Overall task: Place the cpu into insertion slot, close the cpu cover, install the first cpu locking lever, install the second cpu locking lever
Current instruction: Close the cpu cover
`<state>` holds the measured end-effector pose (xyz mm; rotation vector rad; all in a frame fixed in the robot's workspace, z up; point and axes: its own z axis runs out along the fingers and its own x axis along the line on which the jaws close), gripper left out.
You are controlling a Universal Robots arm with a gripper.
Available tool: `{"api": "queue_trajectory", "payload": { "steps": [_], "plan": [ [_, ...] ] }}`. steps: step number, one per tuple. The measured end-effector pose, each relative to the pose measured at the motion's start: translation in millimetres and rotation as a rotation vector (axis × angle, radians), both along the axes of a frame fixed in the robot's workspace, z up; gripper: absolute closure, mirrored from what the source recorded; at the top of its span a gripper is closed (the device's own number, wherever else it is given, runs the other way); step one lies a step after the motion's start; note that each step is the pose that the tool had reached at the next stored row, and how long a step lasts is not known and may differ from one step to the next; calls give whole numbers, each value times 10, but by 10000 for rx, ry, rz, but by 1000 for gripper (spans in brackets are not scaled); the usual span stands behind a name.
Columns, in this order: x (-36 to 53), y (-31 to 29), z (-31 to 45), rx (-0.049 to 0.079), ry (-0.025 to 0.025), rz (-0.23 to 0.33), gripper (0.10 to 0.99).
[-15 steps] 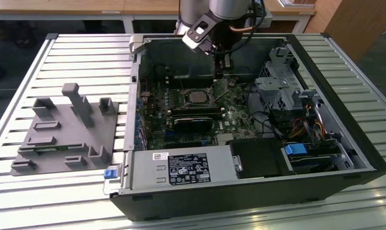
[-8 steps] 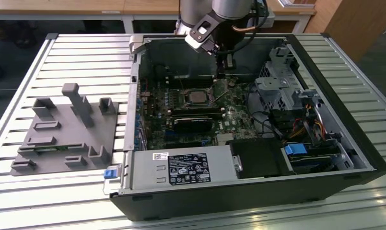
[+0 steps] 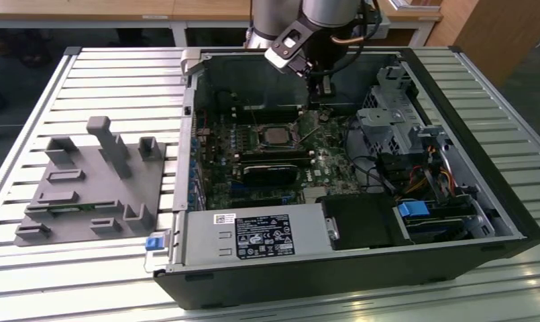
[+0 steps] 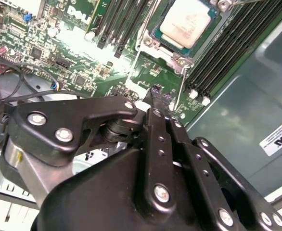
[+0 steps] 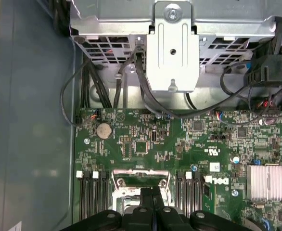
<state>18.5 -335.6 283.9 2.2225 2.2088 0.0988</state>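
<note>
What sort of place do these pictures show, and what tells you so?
Probably a robotics lab or workshop: an open computer case lies on a slatted metal table, a robot arm reaches into it, a grey fixture alongside.

The arm (image 3: 274, 17) consists of silver-grey cylindrical tube sections. A light grey block (image 3: 282, 48) is mounted on the black wrist. The gripper (image 4: 155, 94) is a matt black linkage of flat, round-ended bars that tapers to two narrow fingers (image 5: 147, 199). Silver round-head screws (image 4: 64, 134) mark each pivot. A black cable (image 3: 370, 27) runs alongside the wrist.
</note>
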Motion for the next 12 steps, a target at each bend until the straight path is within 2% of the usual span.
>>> {"api": "queue_trajectory", "payload": {
  "steps": [5, 12],
  "plan": [
    [22, 0, 0, 0, 1, 0, 980],
    [108, 0, -17, 0, 2, 1, 980]
  ]
}}
